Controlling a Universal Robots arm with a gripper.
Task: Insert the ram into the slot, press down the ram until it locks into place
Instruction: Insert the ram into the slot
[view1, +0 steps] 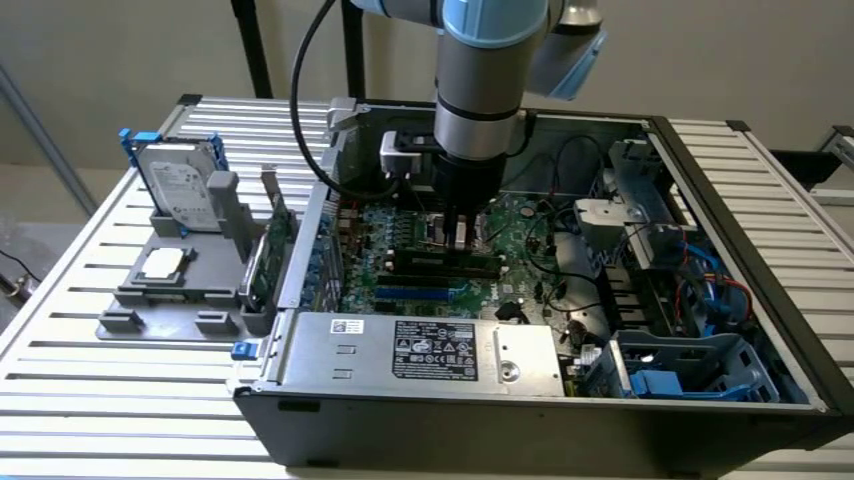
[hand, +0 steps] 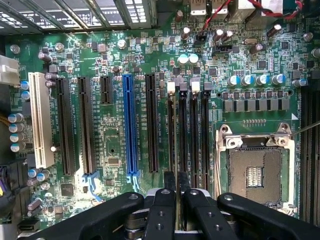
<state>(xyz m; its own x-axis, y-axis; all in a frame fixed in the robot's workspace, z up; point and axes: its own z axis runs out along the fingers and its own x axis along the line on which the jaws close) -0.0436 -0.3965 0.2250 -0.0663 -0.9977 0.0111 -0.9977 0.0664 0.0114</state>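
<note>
Steel slats make up the bench (view1: 80, 400) that carries the open computer case (view1: 400, 440), and I reach down into that case from above. Green motherboard (hand: 112, 60) spreads beneath my fingers (hand: 177, 181), which in the exterior view hang low over the middle of it (view1: 461, 238). Four long black memory sockets lie side by side, and the slot (hand: 182, 135) I judge to be mine is among the pair nearest my fingertips, though I cannot tell which of the two. They run lengthwise straight out from under the tips, their long axis in line with the gap between my fingers. The blue slot (hand: 129, 125) lies off to one side, the bare processor socket (hand: 255, 170) to the other. My fingers are drawn nearly together on a thin pale strip, which I take to be the ram (hand: 178, 207) held edge-on, parallel to the sockets and above them, not yet seated.
</note>
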